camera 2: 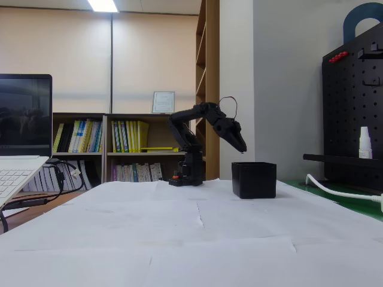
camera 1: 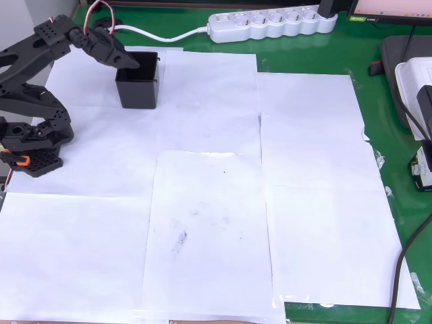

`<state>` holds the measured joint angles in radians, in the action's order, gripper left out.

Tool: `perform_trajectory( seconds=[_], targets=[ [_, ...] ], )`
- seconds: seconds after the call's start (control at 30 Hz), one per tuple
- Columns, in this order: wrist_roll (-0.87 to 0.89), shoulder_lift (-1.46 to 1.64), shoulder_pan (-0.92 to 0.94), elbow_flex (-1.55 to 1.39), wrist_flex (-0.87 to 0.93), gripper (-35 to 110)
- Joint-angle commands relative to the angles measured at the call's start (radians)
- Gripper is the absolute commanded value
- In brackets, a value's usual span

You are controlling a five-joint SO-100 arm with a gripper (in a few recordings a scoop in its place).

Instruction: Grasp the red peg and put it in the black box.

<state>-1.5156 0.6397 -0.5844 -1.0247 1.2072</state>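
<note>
The black box (camera 1: pixel 138 86) stands open-topped on white paper at the upper left of the overhead view; in the fixed view the black box (camera 2: pixel 254 179) sits right of the arm's base. My gripper (camera 1: pixel 133 63) hangs over the box's left rim and, in the fixed view, my gripper (camera 2: pixel 241 147) points down a little above the box's left wall. Its jaws are drawn together. A tiny dark nub, the red peg (camera 2: pixel 242 152), peeks out just below the fingertips; its colour is too small to make out.
White paper sheets (camera 1: pixel 216 202) cover a green table. A white power strip (camera 1: pixel 273 23) and its cable lie along the far edge. Cables and white devices (camera 1: pixel 415 81) sit at the right edge. A laptop (camera 2: pixel 18 167) stands at the left of the fixed view.
</note>
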Motion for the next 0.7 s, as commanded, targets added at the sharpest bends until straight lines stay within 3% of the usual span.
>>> perform_trajectory(
  seconds=[0.0,0.13,0.2,0.33,0.47,0.5,0.67],
  targets=[
    [-0.1,-0.103,0.101,-0.249,0.327,0],
    [-0.118,-0.216,0.318,-0.206,0.33,0],
    [-0.135,-0.25,0.434,-0.067,0.229,0],
    [-0.204,-0.373,0.615,0.425,-0.204,0],
    [-0.196,-0.476,0.664,0.881,-0.68,0],
    [-0.192,-0.508,0.667,0.922,-0.672,0],
    [-0.138,-0.658,0.611,0.92,-0.265,0]
  ],
)
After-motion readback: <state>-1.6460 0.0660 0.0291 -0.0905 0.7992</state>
